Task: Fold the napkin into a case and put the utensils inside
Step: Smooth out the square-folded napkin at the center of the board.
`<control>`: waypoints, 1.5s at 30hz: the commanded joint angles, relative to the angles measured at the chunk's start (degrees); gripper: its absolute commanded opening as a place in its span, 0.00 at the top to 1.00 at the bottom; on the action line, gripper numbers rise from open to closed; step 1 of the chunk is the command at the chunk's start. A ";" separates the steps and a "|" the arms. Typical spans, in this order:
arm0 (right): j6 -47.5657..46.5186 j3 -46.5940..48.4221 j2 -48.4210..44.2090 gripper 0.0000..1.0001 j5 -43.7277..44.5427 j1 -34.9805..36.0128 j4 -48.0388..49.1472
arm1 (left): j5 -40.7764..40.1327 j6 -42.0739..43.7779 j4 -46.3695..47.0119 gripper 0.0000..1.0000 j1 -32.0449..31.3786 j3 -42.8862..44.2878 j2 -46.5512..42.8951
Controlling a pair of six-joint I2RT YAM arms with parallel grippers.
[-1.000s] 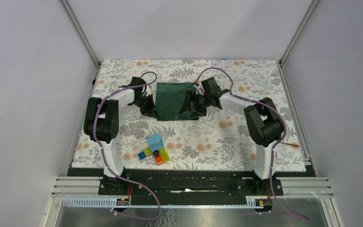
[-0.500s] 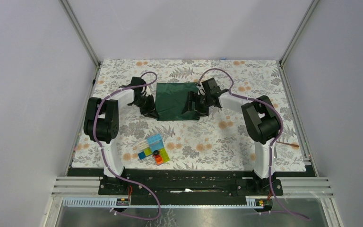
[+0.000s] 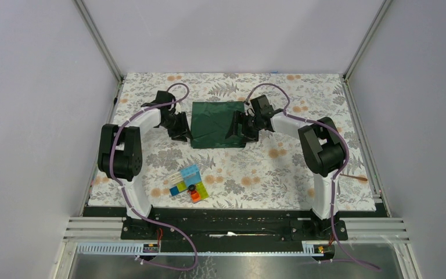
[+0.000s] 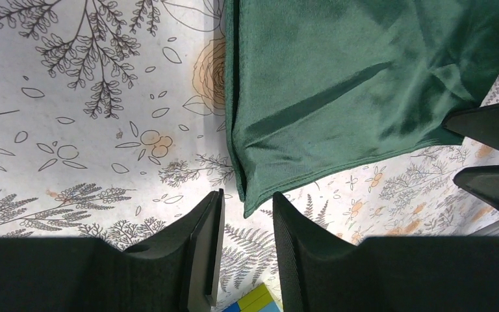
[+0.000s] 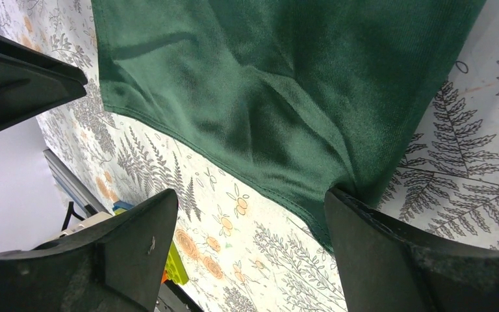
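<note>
The dark green napkin lies flat as a folded, layered rectangle at the back middle of the table. My left gripper is at its near left corner. In the left wrist view the napkin has its corner just between the tips of the left gripper, which is slightly open and not pinching. My right gripper is at the near right corner. In the right wrist view the right gripper is wide open, one finger touching the napkin edge. A thin copper-coloured utensil lies at the far right edge. The silver utensil is not visible.
A cluster of colourful plastic blocks sits on the floral table covering near the front, left of centre. Grey walls and metal frame posts close in the table on three sides.
The napkin's near corners still lie flat. The left gripper has opened and drawn slightly back from the cloth; the left arm's elbow has swung left.
</note>
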 commanded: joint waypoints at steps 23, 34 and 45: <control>-5.15 -15.78 -21.31 0.05 4.59 -11.26 -4.34 | 3.57 -30.07 26.43 0.74 -11.29 -12.92 0.21; -1.47 -15.65 -16.17 0.05 6.78 -12.24 -2.67 | -8.22 -31.85 24.46 0.29 -28.57 -4.76 -0.51; 4.83 -6.96 -4.08 0.09 9.08 -13.97 3.25 | -9.86 -7.91 4.09 0.01 -15.78 2.96 -14.31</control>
